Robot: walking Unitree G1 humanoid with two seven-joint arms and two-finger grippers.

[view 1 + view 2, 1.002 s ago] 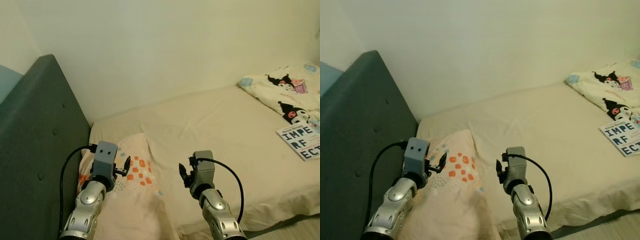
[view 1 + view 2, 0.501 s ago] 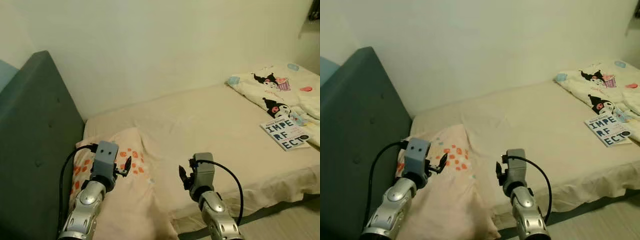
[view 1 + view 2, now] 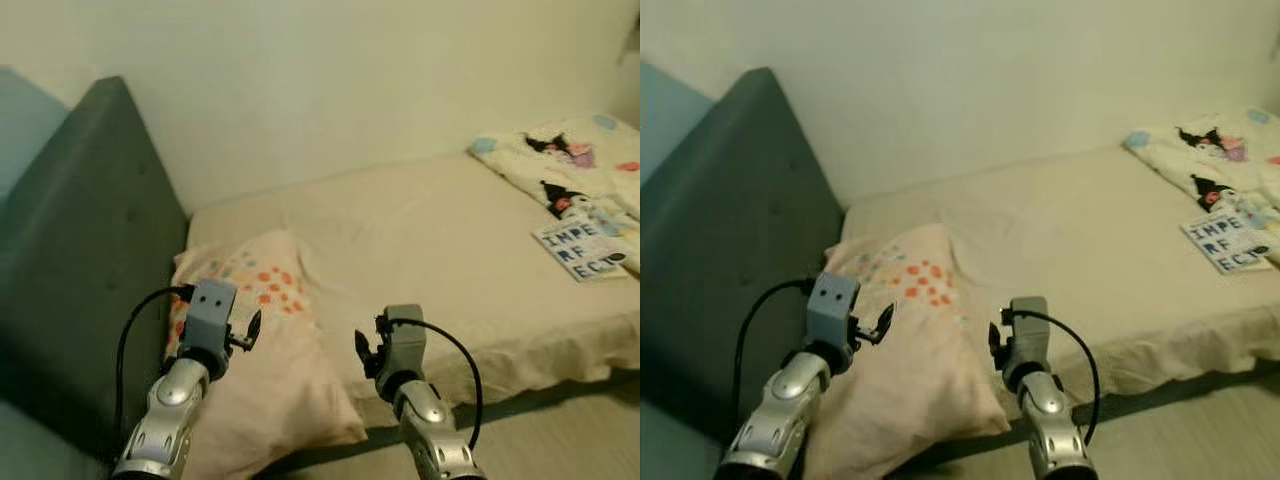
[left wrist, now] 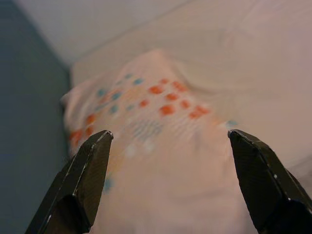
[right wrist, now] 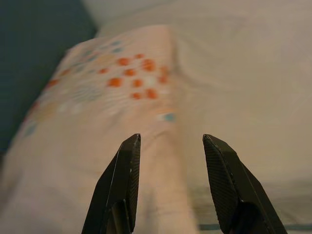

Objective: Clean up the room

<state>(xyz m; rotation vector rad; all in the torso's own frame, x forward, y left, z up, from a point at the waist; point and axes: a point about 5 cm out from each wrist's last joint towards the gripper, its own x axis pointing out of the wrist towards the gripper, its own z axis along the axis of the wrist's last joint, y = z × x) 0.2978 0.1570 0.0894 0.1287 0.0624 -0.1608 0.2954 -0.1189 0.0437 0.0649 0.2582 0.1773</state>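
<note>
Pillow lies askew at the bed's head corner, overhanging its front edge. Left gripper and right gripper, jaws spread, should probably grasp opposite ends and lift evenly toward the headboard.

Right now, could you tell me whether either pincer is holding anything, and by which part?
Nothing is held. The left pincer and the right pincer are both open, apart from the pillow on the bed.

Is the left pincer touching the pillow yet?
Apart. In the left wrist view the left pincer stands wide open, its black fingers sharp against the blurred pillow beyond them, with nothing between them.
</note>
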